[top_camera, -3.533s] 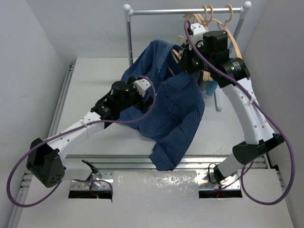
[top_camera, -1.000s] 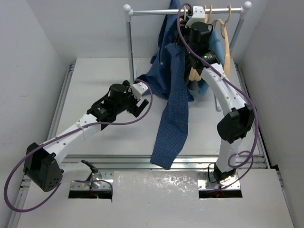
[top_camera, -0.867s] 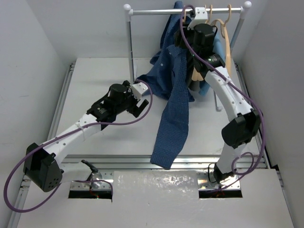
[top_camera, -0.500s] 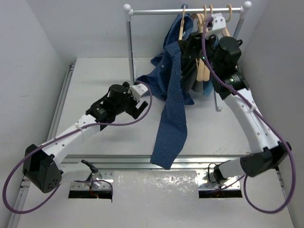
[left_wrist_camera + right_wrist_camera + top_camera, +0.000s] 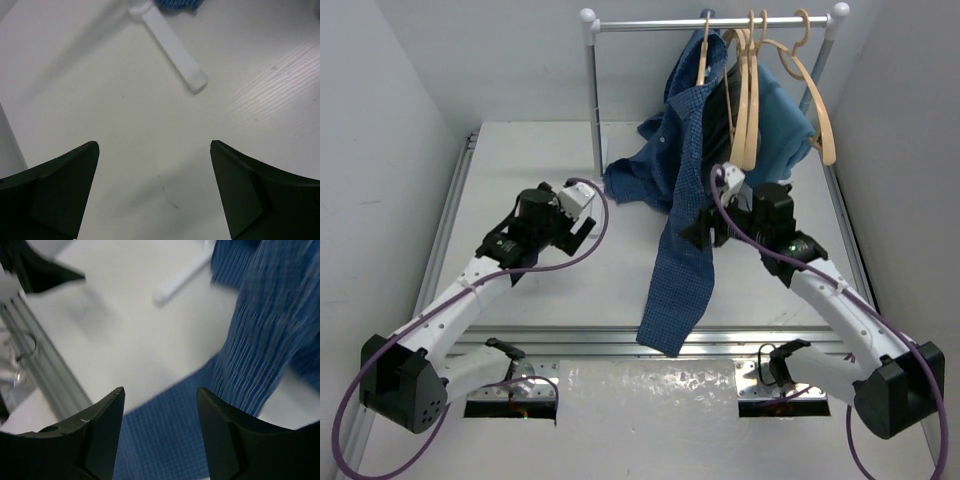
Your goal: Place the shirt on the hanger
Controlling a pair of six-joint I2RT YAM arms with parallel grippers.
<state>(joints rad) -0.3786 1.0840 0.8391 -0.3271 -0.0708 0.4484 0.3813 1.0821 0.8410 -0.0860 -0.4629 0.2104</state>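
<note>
The blue checked shirt (image 5: 685,160) hangs on a tan wooden hanger (image 5: 702,62) hooked over the rack's rail (image 5: 660,24). One long part of it trails down to the table's near edge, and more cloth bunches on the table by the rack post. My right gripper (image 5: 698,232) is open and empty, low beside the trailing cloth; its wrist view shows the shirt (image 5: 260,335) under and right of the open gripper (image 5: 160,390). My left gripper (image 5: 584,222) is open and empty over bare table, left of the shirt, and shows open in its wrist view (image 5: 153,145).
Several more tan hangers (image 5: 752,90) hang on the rail, with a dark garment (image 5: 724,110) and a teal cloth (image 5: 786,118). The rack's white post (image 5: 593,95) and foot (image 5: 175,55) stand on the table. Grey walls close in both sides.
My right gripper has let go near the rail and come down and toward me, beside the hanging shirt. My left gripper has drawn back to the left. The shirt stays on the rail.
</note>
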